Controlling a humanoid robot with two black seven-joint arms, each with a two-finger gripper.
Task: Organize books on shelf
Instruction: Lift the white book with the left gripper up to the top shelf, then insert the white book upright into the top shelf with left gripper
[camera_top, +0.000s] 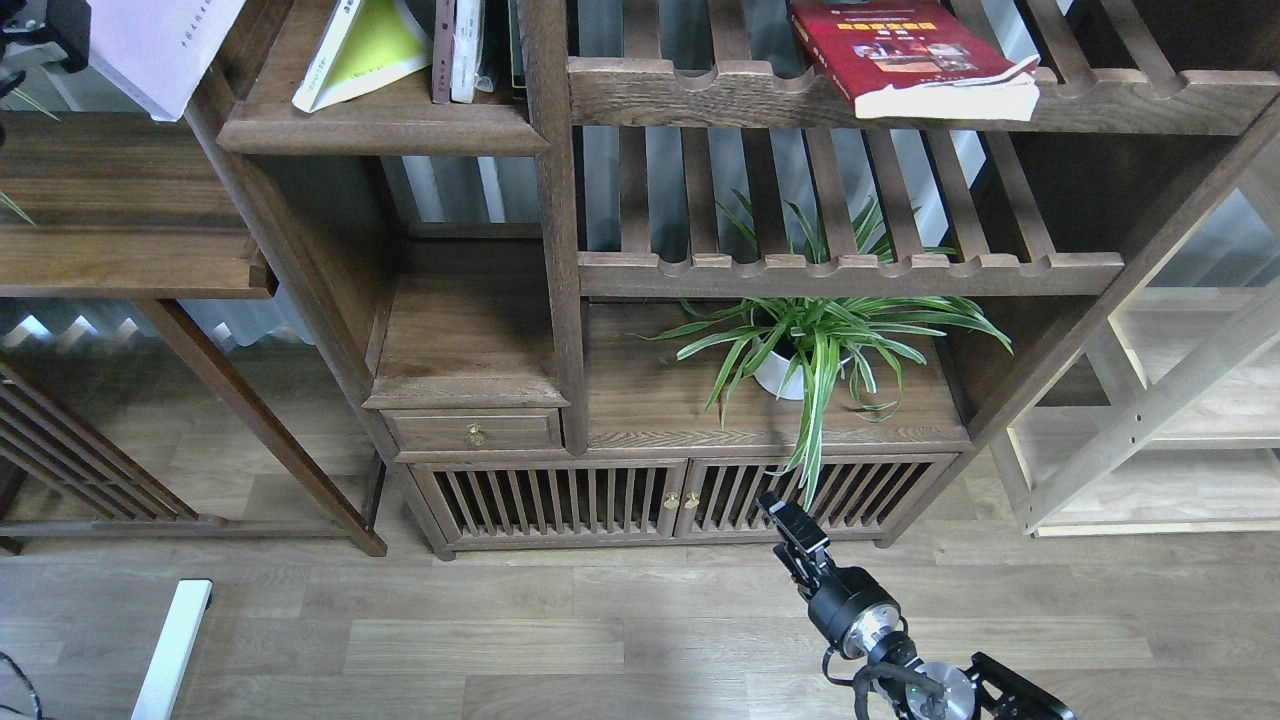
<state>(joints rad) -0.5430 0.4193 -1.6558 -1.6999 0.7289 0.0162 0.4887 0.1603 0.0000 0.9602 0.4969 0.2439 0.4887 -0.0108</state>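
The left claw (45, 25) sits in the top-left corner of the head view, mostly cut off by the picture's edge. Only a dark block shows, pressed against the lavender book (165, 45), so it appears to grip that book, though its fingers cannot be told apart. The book hangs tilted, its lower corner pointing down toward the low table (120, 230) at the left, just outside the bookcase's left post.

The shelf (380, 125) lies to the right of that claw, just past the post. On it the yellow-green book (365, 50) leans with its spine at the left and its long axis running back into the shelf. A few thin volumes (462, 50) stand upright just beside it, against the right-hand post.

The move ahead, as I judge it, turns on this: the lavender book must go right, over the shelf's rounded front edge, and turn so its long axis runs with the standing books. The left arm is much the nearer one.

The right claw (790, 525) is low, over the floor before the cabinet doors and below the plant (820, 345). It is seen end-on and dark; I cannot tell if it is open. The red book (905, 55) lies flat on the top slatted rack (750, 95), at its front edge, well above the right claw.
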